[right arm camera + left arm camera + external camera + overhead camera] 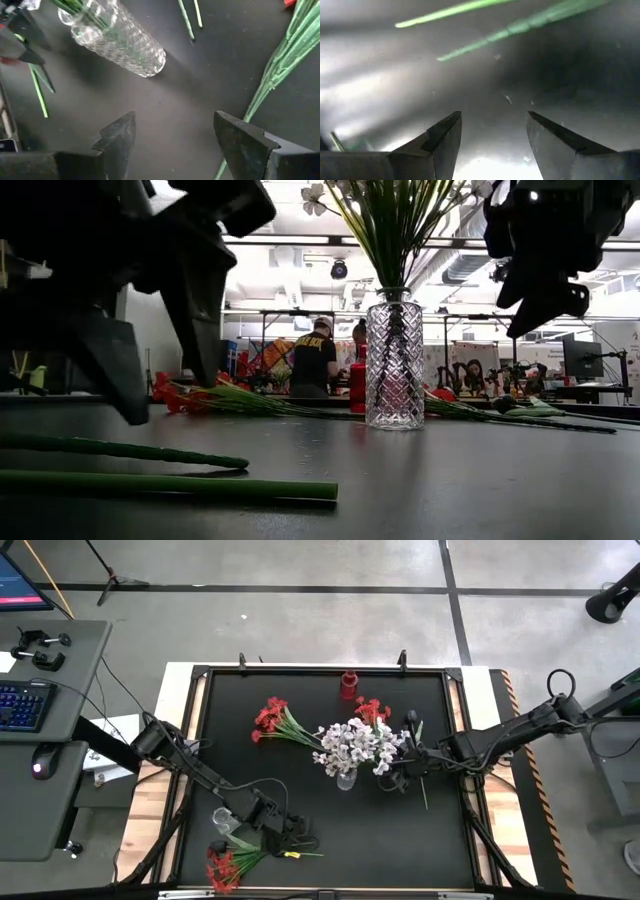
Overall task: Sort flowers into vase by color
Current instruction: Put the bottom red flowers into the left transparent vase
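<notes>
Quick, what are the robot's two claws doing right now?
Left gripper: open, holding nothing.
Right gripper: open, holding nothing.

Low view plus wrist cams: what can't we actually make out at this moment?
- Low view: white blooms in the glass vase cut off by the top edge; only stems and a few blooms show.
- Low view: left pincer is a dark close-up mass hiding the table's left part.
- Left wrist view: green stems blurred; their blooms lie out of frame.
- Right wrist view: vase mouth cut by the top edge; open right pincer empty.
</notes>
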